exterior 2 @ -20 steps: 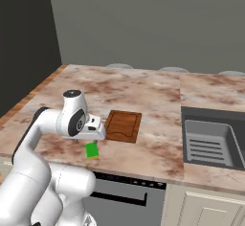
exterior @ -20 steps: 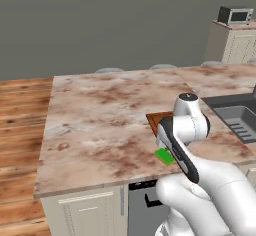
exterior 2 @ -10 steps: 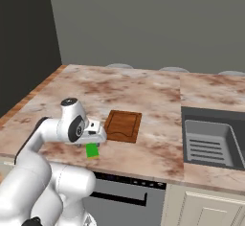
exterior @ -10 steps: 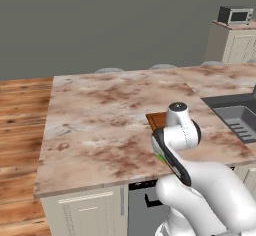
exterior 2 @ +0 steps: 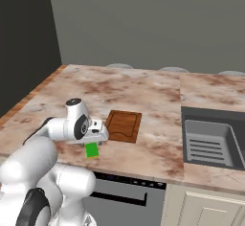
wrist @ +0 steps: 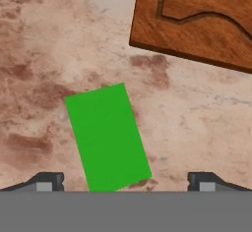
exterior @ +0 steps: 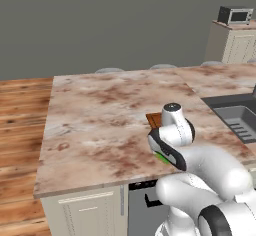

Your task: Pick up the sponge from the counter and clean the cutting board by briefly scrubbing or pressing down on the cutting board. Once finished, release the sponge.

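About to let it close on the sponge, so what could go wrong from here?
1. The sponge lies skewed between the open gripper tips and left of centre, so closing may twist it or catch only a corner.
2. It sits near the counter front edge; a nudge might push it off.
3. The cutting board is close by, so a low sweep could clip its rim.
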### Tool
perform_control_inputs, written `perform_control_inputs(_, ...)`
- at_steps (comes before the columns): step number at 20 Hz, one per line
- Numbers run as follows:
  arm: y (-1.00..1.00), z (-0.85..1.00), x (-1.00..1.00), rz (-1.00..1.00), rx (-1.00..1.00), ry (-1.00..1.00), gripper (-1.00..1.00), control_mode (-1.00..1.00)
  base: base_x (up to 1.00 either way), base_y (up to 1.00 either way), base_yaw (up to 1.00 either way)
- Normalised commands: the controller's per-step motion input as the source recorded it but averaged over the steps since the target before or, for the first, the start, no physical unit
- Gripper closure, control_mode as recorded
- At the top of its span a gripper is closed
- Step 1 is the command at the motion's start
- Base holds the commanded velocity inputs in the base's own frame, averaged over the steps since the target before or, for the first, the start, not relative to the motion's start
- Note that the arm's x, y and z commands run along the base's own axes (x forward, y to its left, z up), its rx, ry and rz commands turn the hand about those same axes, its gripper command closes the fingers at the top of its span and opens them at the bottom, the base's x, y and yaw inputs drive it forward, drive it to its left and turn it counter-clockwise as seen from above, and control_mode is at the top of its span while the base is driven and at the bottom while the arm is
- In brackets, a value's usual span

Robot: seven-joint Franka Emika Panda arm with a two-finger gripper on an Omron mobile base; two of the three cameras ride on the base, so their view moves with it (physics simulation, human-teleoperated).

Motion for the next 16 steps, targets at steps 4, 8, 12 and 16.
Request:
perform_control_inputs(4,0.00,-0.29,0.08,0.06,0.00,0.07,-1.00,-1.00,0.00,0.00,0.00)
perform_control_inputs(8,0.00,-0.34,0.00,0.07,0.00,0.08,-1.00,-1.00,0.00,0.00,0.00)
perform_control_inputs(12,0.00,-0.30,0.00,0.05,0.00,0.07,-1.00,-1.00,0.00,0.00,0.00)
perform_control_inputs(16,0.00,-0.24,0.00,0.04,0.00,0.04,-1.00,-1.00,0.00,0.00,0.00)
